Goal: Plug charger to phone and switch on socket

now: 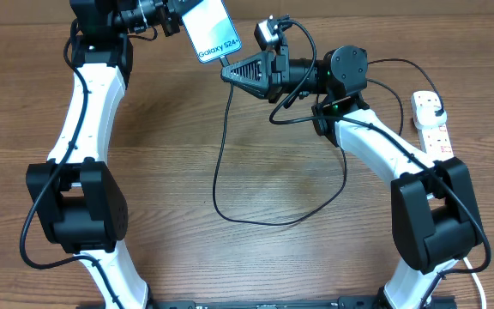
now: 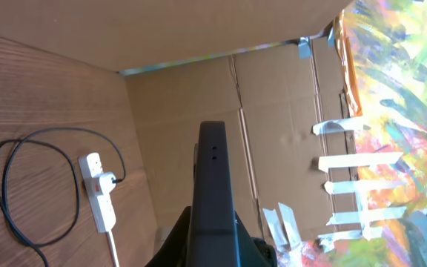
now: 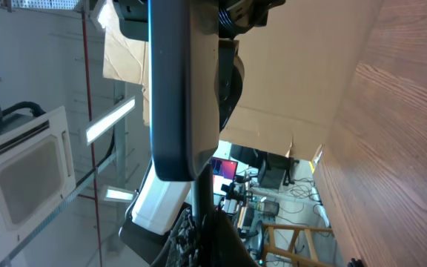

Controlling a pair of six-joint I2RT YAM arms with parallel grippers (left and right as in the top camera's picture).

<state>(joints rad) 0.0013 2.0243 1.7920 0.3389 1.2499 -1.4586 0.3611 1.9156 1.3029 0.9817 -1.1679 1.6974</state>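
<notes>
Step in hand, as I judge it: mating charger to phone in mid-air, over the far side of the brown wood-grain table. My left pincer is clenched on the slim rectangular black-framed phone, which is held tilted, its pale bright screen up and reading "Galaxy S24+". My right pincer sits just beside the phone's lower short edge with fingers drawn together; it appears to grasp the tip end of the long thin black charger, since the cable drops from right there. The connector is too small to make out, so I can't tell if it's seated in the port yet. The cable loops across the table and runs to the white elongated plastic socket on my right, well apart from both pincers; its far end looks plugged in there. The left wrist cam shows the phone edge-on; the right wrist cam is too cluttered to read the port.

Next move, IMO: line the tip up w/ the port along the phone's long axis and push in gently while my left holds firm; then my right lets go and heads for the socket's red-marked switch, which is not yet dealt with, as far as I can judge.
</notes>
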